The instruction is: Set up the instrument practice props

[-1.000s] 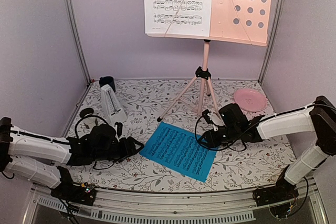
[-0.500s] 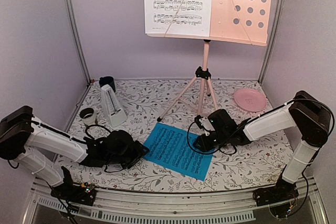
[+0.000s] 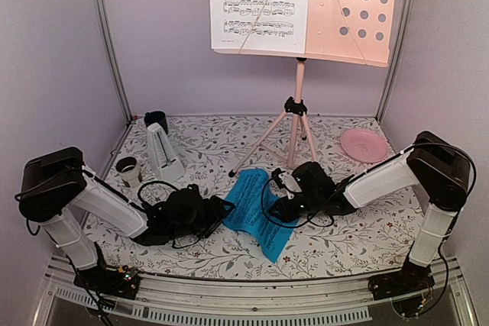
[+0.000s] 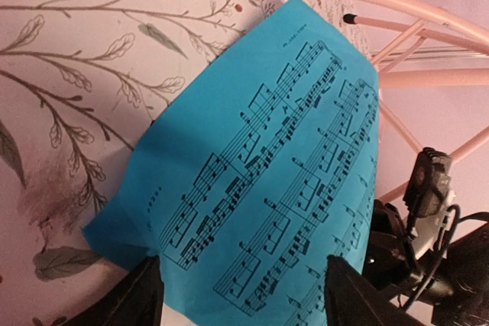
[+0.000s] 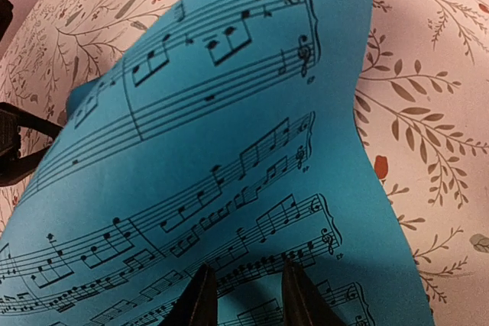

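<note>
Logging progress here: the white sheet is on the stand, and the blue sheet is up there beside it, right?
Not quite. The white sheet is on the stand, but the blue sheet is not beside it. It is down on the table, bowed upward. The top view shows this.

Stand desk [image 3: 325, 40] cropped above, right tool [image 5: 244, 271] tips in view, grip unclear

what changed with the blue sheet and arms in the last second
The left gripper slid right and the right gripper slid left, closing in on the blue sheet from both sides. The sheet, flat before, now buckles upward between them. Unmoved: music stand, white sheet, metronome, plate.
</note>
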Available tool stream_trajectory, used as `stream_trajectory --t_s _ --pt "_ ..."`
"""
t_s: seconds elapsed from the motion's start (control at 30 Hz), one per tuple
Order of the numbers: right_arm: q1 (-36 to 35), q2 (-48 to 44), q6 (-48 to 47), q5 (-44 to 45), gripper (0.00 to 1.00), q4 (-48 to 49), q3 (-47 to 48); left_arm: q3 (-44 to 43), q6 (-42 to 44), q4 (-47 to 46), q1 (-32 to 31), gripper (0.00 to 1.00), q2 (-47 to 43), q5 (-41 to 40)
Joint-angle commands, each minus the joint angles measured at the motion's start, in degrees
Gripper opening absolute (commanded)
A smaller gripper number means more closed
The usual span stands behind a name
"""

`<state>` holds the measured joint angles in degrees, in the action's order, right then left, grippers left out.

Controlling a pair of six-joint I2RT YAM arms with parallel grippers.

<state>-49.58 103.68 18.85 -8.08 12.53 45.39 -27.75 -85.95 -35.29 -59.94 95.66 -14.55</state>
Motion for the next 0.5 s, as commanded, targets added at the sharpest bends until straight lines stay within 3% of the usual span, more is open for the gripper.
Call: stream_trajectory --t_s 0.0,0.23,0.37,0.47 --pt "-1.5 2.9 1.6 -2.4 0.30 -4.3 -0.6 2.6 7.3 -11.7 -0.4 0.78 -0.4 -3.9" --pt "-2.0 3.0 2.3 -3.0 0.30 -4.1 -0.3 8.0 2.4 -20.8 0.0 0.83 -0.6 -4.1" --pt "-2.2 3.9 3.0 -3.0 0.30 -4.5 0.9 9.6 -4.9 -18.2 -2.9 0.82 -1.6 -4.3" --pt "-2.2 4.2 3.5 -1.9 0.30 -5.3 1.4 10.9 -12.6 -8.1 -6.4 0.82 -6.8 -8.7"
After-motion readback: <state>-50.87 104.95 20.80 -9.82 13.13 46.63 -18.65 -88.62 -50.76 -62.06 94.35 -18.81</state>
